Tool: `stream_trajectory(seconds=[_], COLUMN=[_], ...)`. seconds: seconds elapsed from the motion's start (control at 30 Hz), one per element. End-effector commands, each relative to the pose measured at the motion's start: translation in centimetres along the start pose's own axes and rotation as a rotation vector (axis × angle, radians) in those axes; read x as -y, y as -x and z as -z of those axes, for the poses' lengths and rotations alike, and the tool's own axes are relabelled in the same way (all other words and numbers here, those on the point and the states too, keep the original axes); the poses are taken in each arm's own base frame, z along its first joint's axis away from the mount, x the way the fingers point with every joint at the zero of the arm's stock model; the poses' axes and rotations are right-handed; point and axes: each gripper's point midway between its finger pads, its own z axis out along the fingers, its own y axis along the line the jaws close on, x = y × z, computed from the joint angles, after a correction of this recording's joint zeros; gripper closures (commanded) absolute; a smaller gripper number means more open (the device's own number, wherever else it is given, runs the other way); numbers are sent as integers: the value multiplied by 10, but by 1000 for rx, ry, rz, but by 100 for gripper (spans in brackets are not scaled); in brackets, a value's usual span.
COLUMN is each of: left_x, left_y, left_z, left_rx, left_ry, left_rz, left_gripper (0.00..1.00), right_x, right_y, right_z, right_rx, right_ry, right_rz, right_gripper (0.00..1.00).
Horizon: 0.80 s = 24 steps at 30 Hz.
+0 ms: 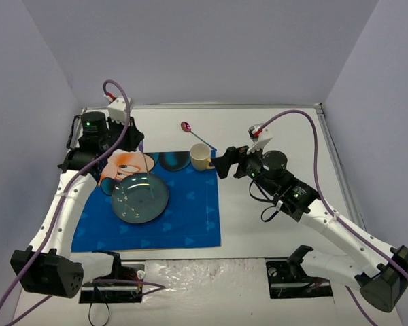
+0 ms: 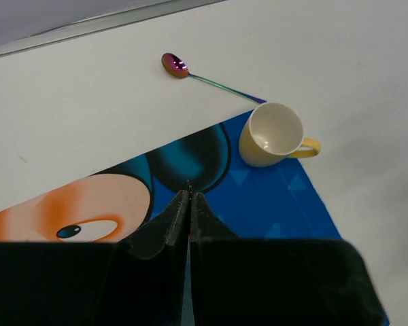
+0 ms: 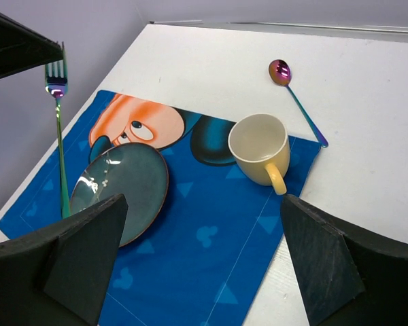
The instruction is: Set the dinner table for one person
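Note:
My left gripper [image 2: 189, 193] is shut on a thin iridescent fork [image 3: 56, 88], which hangs handle-down from it over the blue placemat [image 1: 183, 217]. It hovers at the back left [image 1: 131, 146]. A teal plate [image 1: 140, 197] lies on the placemat. A yellow mug [image 1: 202, 157] stands at the placemat's back right corner. An iridescent spoon [image 1: 188, 128] lies on the white dinner table [image 1: 279, 136] behind the mug. My right gripper [image 3: 204, 258] is open and empty, just right of the mug [image 1: 221, 164].
The placemat carries a cartoon face print [image 1: 126, 164] at its back left. The table's metal rim [image 1: 204, 106] runs along the back, with grey walls on three sides. Purple cables loop over both arms.

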Motion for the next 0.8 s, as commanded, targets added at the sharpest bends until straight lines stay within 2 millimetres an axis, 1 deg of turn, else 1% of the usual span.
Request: stream_trajectory(seconds=[0.0,0.13,0.23,0.37,0.43,0.47,0.5,0.57,0.67,0.77], left_x=[-15,-48,-79,-115,-133,-137,-137,-146,-157,-170], left_y=[-18,-40,-62,-90,-103,-108,-110,-118,-114,-118], left_z=[22,31,36,37,37,39,39,39,34,29], left_rx=[-44,-89,-135,-204,-245,-259,-273,-304,-302,-304], left_ry=[-89,-106,-90,-53,-29,-38,-45,-72,-105,-113], left_rz=[-92,-46,-24,0,-22,-40,-27,-35,-89,-123], left_gripper=[100,100,100,100,100,100,100,100,100,100], right_x=[-3,-2,0,1,4,6,6,8,10,13], right_y=[1,-9,-12,-13,-14,-12,-14,-16,-17,-20], right_z=[3,4,6,11,15,17,18,22,26,28], right_rx=[13,-13,-19,-17,-14,-7,-12,-14,-10,-12], right_ry=[33,51,60,71,68,67,64,62,60,48], right_rz=[27,39,49,58,65,69,70,73,81,87], right_gripper=[7,6,6,6,6,6,5,5,5,5])
